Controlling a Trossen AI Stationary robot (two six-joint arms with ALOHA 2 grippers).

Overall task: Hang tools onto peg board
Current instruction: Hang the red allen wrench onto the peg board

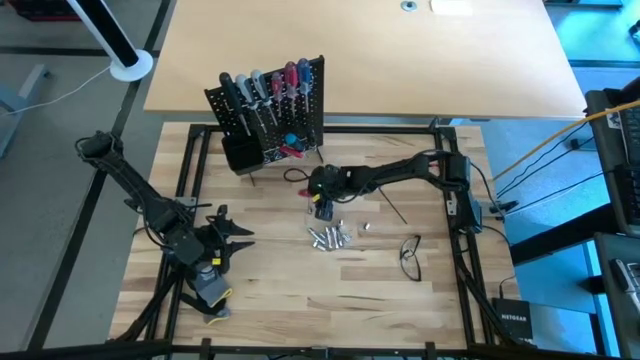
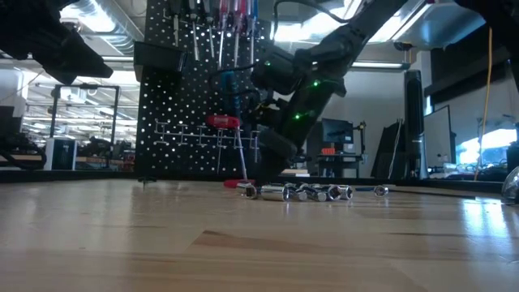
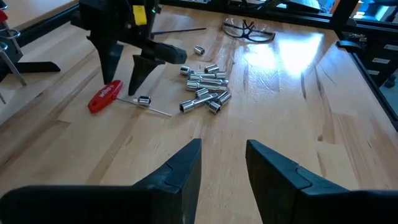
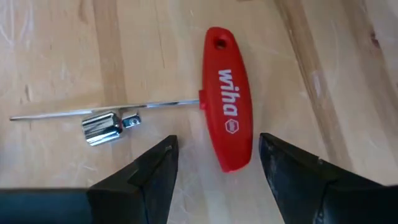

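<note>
A red T-handle driver [image 4: 228,99] with a thin steel shaft lies flat on the table, one silver socket bit [image 4: 107,127] beside its shaft. My right gripper [image 4: 217,165] hangs open just above the red handle, one finger on each side, touching nothing; it also shows in the left wrist view [image 3: 124,68]. A pile of silver bits [image 1: 330,236] lies to its right. The peg board [image 1: 270,105] stands at the far side, screwdrivers hung on it, a black bin [image 1: 240,155] at its corner. My left gripper [image 3: 222,165] is open and empty at the near left.
Safety glasses [image 1: 411,256] lie on the table near the right. A thin black rod [image 1: 392,207] lies right of the bits. A grey glove with yellow trim [image 1: 210,290] lies under my left arm. Black frame rails [image 1: 195,170] border the tabletop.
</note>
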